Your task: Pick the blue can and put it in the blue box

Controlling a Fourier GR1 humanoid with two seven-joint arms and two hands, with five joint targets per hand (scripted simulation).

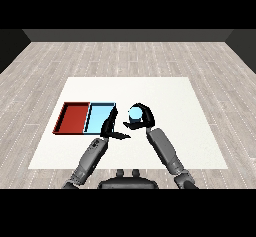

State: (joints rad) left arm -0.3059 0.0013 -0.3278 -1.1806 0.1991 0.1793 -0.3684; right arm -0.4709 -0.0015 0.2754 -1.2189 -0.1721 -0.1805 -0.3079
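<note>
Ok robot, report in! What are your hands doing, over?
Right robot hand curled round blue can. Left robot hand open, beside blue tray. Can not yet in tray.

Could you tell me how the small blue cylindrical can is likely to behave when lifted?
The small blue cylindrical can looks rigid, so it should probably keep its shape inside the curled right robot hand. Its round side suggests it may roll if tipped.
</note>
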